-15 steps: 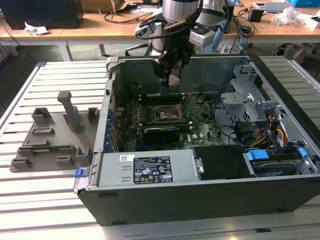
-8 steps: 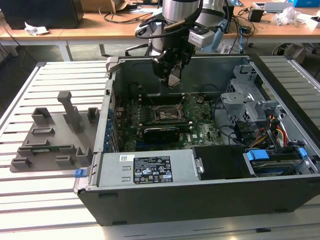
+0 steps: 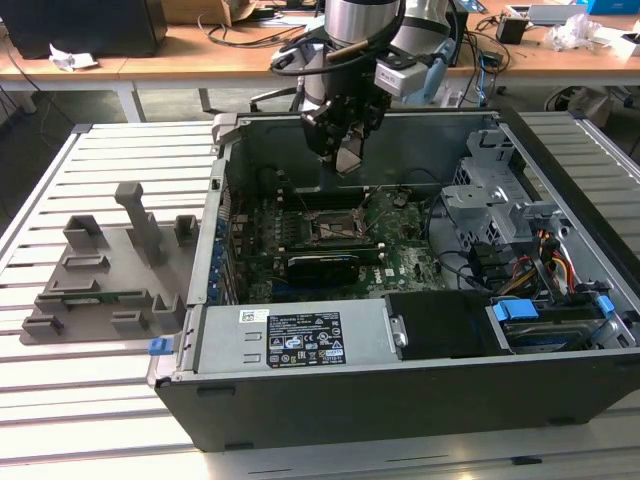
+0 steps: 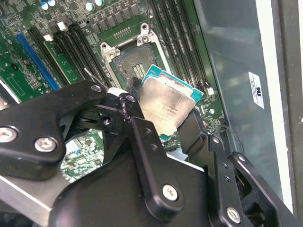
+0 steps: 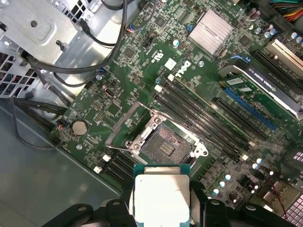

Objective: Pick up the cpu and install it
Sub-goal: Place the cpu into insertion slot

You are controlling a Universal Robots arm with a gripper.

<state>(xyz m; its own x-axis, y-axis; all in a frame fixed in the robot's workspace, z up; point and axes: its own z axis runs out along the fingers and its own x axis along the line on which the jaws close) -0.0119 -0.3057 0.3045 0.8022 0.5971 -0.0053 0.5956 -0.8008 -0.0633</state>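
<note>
The cpu (image 5: 162, 198), a small flat silvery square chip, sits clamped in the black gripper (image 3: 347, 148) at the exterior view's upper middle, above the dark metal-framed socket (image 3: 335, 228). To seat it well, I think its edges must be square with the socket and kept level.

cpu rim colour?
Teal-green on the cpu, around a silvery top; clearest in the second wrist view.

Grey fixture (image 3: 110, 285) sits beside open computer case (image 3: 400, 400).
</note>
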